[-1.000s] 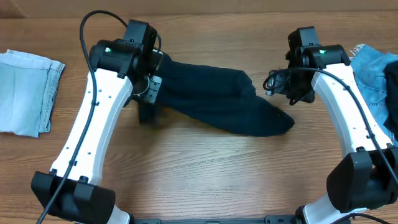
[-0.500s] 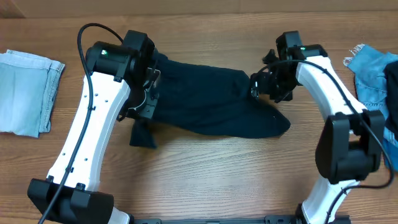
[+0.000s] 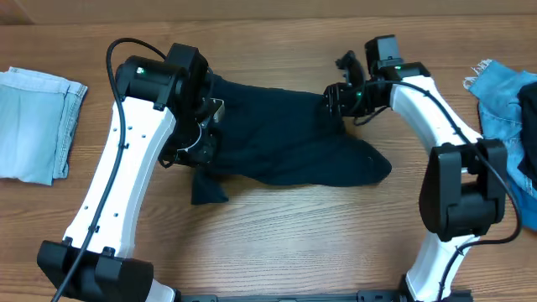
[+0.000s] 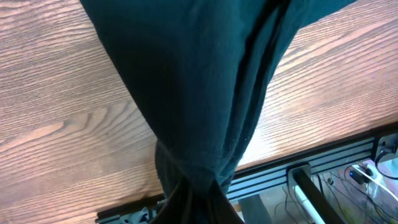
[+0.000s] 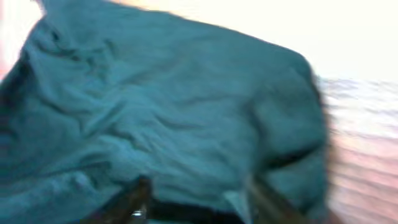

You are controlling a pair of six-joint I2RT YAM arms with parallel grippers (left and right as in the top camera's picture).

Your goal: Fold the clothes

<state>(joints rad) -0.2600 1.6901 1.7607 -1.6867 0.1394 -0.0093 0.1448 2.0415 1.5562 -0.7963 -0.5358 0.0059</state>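
From overhead, the navy garment (image 3: pixel 289 147) is seen crumpled mid-table, with a folded pale blue piece (image 3: pixel 33 126) at the far left and blue denim (image 3: pixel 503 96) at the right edge. The left gripper (image 3: pixel 204 143) is at the garment's left end and the right gripper (image 3: pixel 337 99) at its far right corner.

In the left wrist view, cloth is pinched between closed fingers.

In the right wrist view, blurred fingers straddle cloth; a clamp cannot be told.

Spreading is judged underway, and a firm right grip is needed next. No container is seen.
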